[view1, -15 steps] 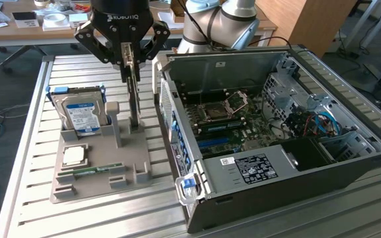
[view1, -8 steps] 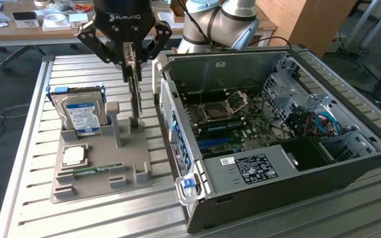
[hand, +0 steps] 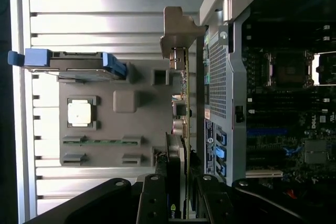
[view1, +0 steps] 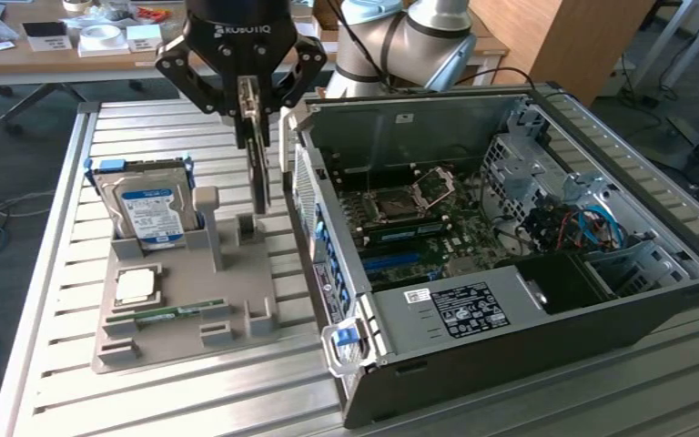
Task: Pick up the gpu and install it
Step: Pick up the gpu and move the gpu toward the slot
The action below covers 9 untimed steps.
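Gripper (view1: 250, 102) is pinching the top edge of the gpu (view1: 258, 159). The card hangs on edge straight below it, high over the gray parts tray (view1: 174, 341). So the pickup looks basically done. The install isn't: the open PC case (view1: 544, 355) sits just beside the tool, and nothing's seated on its motherboard (view1: 422, 228) yet.

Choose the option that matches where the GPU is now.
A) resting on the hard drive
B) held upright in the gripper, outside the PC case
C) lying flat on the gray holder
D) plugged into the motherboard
B: the gripper is shut on the gpu, which hangs upright over the gray holder beside the open PC case.
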Motion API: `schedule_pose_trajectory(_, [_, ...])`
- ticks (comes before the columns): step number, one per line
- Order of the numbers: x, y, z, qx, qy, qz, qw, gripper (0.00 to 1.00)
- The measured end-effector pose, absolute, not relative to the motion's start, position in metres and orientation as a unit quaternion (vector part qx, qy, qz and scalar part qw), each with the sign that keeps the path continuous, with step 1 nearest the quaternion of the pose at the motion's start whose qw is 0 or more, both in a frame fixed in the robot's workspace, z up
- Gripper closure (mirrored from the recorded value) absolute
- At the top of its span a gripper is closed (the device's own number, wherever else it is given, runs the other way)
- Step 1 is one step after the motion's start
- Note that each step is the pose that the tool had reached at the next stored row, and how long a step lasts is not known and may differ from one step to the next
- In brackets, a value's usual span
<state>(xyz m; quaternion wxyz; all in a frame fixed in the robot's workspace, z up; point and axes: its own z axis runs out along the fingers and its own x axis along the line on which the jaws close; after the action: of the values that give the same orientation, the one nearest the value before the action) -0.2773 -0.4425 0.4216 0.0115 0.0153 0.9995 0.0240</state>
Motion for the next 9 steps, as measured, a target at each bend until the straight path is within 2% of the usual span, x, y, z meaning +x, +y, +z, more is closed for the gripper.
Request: schedule_pose_trajectory(9, [-0.2682, -0.4425, 0.4256, 0.015, 0.999, 0.027, 0.011, 0.73])
